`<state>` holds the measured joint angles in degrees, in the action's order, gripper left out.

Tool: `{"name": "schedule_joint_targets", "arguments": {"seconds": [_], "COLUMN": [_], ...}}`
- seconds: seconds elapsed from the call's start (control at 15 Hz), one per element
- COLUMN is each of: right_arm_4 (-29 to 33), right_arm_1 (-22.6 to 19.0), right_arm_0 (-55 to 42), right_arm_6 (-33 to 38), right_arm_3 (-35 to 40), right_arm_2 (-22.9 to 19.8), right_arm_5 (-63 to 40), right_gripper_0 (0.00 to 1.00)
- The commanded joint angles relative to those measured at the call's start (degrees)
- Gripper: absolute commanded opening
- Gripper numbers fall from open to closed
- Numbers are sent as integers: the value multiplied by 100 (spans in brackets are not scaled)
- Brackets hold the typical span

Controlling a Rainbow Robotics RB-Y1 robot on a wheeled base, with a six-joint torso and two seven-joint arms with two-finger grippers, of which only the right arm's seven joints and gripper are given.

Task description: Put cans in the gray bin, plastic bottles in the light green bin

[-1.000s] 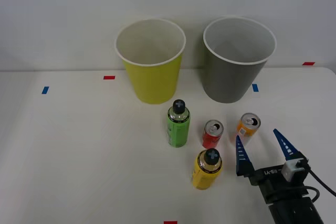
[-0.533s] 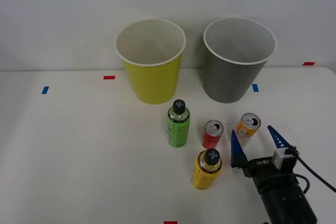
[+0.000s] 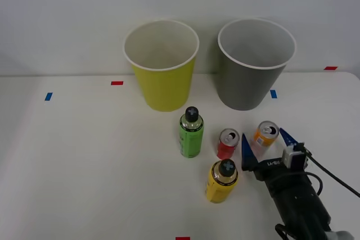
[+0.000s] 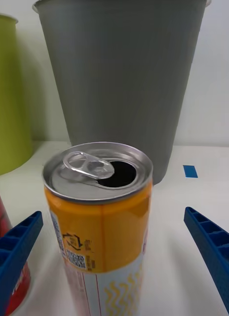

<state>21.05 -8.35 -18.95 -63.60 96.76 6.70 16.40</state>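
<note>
Two cans, red (image 3: pixel 228 143) and orange (image 3: pixel 265 134), two bottles; the spread gripper (image 3: pixel 266 143) straddles the orange can without touching.

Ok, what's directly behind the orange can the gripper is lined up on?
The gray bin stands right behind the orange can, with bare table between them. A blue tape mark lies beside the bin's base. The can hides the lower part of the bin's wall.

I see an orange can (image 4: pixel 99 227) with a pale, yellow-squiggled base and silver top. Ribbed blue fingers (image 4: pixel 213 252), a gray bin (image 4: pixel 119 74).
</note>
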Motion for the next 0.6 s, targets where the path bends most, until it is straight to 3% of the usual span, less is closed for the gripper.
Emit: {"name": "schedule_joint_targets", "arguments": {"seconds": [0.07,0.6], "right_arm_4": [-5,-22], "right_arm_1": [-114,-140], "right_arm_0": [269,305], "right_arm_6": [24,6], "right_arm_3": [1,1], "right_arm_2": [147,147], "right_arm_5": [-339,-357], "right_gripper_0": [100,100]}}
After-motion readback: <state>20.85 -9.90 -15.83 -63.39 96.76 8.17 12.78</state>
